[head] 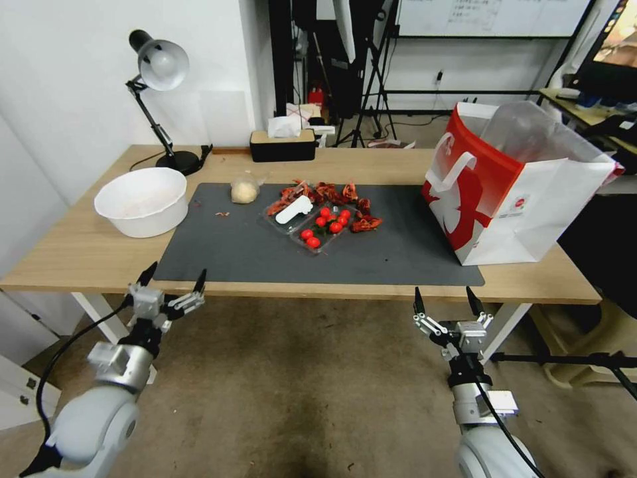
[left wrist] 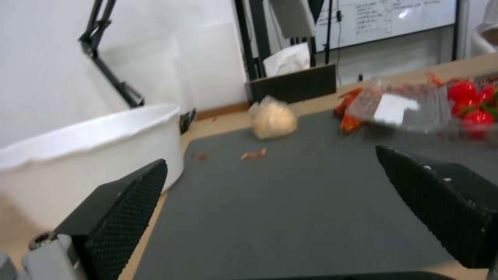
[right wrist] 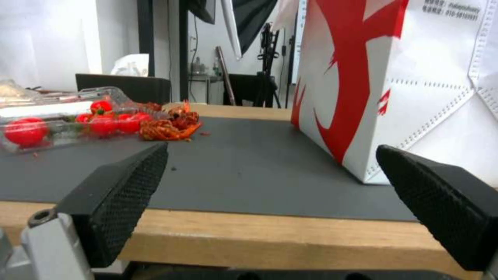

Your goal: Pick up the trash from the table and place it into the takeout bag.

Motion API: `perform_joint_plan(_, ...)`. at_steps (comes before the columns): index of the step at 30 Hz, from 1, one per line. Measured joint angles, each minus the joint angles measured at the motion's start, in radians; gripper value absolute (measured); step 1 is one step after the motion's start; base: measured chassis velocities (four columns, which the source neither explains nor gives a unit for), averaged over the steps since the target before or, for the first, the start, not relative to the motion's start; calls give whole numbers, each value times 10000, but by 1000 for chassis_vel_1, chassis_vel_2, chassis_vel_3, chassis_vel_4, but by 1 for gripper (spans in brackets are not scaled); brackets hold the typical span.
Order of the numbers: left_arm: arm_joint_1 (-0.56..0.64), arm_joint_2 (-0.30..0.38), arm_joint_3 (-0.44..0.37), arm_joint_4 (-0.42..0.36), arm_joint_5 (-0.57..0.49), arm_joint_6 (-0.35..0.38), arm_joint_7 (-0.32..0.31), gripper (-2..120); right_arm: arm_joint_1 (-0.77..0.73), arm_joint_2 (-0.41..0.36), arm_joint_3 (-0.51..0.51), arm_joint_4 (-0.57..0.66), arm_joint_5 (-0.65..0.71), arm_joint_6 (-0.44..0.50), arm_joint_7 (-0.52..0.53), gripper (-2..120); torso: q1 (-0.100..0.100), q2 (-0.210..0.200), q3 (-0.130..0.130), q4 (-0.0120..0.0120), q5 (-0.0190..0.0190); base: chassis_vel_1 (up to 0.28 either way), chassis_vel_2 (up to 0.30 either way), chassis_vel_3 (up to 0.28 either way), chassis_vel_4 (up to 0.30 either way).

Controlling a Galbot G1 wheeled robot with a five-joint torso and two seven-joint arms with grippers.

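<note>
Both tools hover spread wide and empty before the bench [head: 86, 252]: left tool [head: 171, 279], right tool [head: 446, 300]. Small clear bag [head: 244, 191] lies on the mat's far side, takeout bag [head: 511, 186] standing at the right end

Right gripper [right wrist: 270, 194]: fingers spread wide, level with the table [right wrist: 218, 229] edge. Takeout bag [right wrist: 394, 89]: upright on dark mat [right wrist: 249, 167]. Clear tray [right wrist: 57, 120] (red tomatoes inside): well apart from the bag, shell scraps [right wrist: 169, 126] beside it.
</note>
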Motion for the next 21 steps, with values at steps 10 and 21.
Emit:
perform_joint_plan(10, -2495, 639, 1525, 795, -1145, 953, -189, 100, 41, -46, 31, 119, -8, -160, 24, 100, 2, 0, 0, 3, -1, 0, 0, 0, 0)
perform_joint_plan(21, -4085, 1129, 2356, 1920, -1887, 1361, -161, 100, 92, -57, 48, 122, -10, -227, 44, 100, 3, 0, 1, 4, -1, 0, 0, 0, 0)
